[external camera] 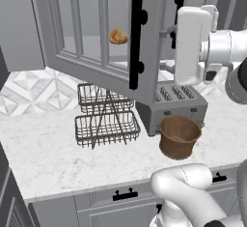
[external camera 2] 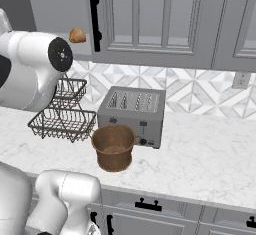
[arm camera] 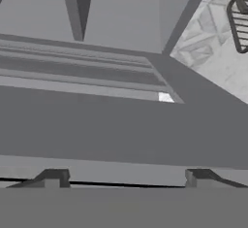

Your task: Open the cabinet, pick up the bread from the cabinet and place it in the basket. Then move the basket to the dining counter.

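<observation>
The bread point(external camera: 118, 36) is seen on the shelf inside the cabinet point(external camera: 103, 37), whose door has been swung open. The hand point(arm camera: 127, 177) is spread wide and holds nothing. The basket point(external camera: 179, 136) stands empty on the table point(external camera: 48, 158); picking, placing and carrying remain.

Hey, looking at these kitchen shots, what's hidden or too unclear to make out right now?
- Small golden-brown bread roll: left base view, seen through the open grey glass-panel cabinet door; the shelf under it is unclear.
- Round brown woven basket: right base view, part of the inside is hidden by the near wall.
- Silver four-slot toaster: left base view, partly covered by the door's edge.
</observation>
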Available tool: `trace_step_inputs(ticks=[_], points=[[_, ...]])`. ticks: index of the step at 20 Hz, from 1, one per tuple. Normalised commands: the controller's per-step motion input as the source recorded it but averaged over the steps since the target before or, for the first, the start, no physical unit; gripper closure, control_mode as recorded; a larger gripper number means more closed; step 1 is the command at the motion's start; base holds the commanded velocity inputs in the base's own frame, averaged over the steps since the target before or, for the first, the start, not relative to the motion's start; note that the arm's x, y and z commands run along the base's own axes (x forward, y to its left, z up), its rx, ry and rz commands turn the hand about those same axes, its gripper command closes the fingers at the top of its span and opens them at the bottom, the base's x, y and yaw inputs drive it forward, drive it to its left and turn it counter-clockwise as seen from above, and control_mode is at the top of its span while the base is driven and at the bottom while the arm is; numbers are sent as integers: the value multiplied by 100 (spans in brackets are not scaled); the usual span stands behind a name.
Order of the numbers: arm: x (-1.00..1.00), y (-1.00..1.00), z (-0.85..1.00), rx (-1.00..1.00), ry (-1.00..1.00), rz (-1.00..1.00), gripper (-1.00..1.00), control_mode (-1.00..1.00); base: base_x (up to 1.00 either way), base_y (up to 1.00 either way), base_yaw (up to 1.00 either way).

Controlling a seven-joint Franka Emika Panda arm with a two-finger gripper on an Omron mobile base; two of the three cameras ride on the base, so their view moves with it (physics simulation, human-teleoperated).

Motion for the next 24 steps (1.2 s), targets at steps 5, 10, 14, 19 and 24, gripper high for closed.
trace_step_inputs(ticks=[5,10,14,19,24], points=[[1,86,5,-12,0,3,-100,-100,0,0,0],[0,100,2,-11,-1,0,-100,-100,0,0,0],[0,100,0,-3,0,0,-100,-100,0,0,0],[0,86,-1,0,0,0,-100,-100,0,0,0],[-2,-31,0,7,0,-9,-100,-100,0,0,0]])
